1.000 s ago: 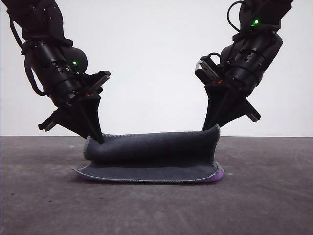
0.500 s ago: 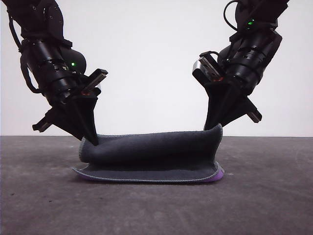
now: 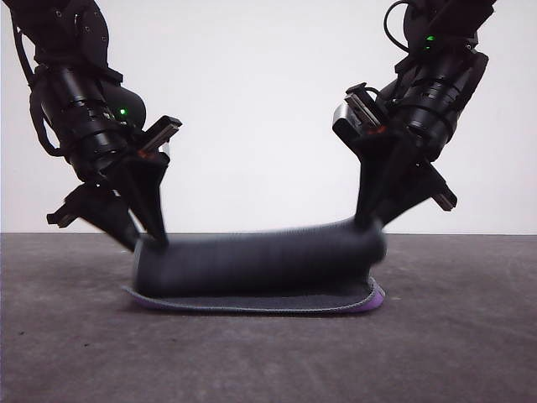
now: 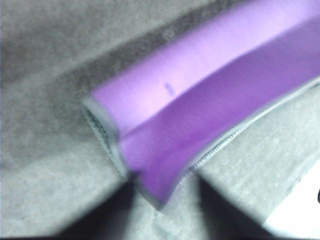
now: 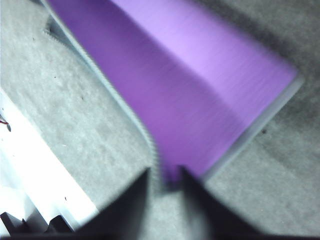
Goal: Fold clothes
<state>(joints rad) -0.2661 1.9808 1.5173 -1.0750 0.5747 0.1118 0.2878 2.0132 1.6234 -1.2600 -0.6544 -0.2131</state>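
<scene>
Grey cloth [image 3: 252, 273] on the table [image 3: 453, 336] is rolling forward as I'm letting go of its far corners with the left gripper [image 3: 151, 239] and right gripper [image 3: 369, 225], mid-fold; next I'm judging both corners must lower onto the near edge together.

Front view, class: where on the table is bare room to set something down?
Bare table lies in front of the cloth and off both its ends. The middle is crowded: left gripper and right gripper are letting go of the cloth's corners.

cloth [image 3: 252, 262] | purple out, dark grey in | folding over, back edge raised
</scene>
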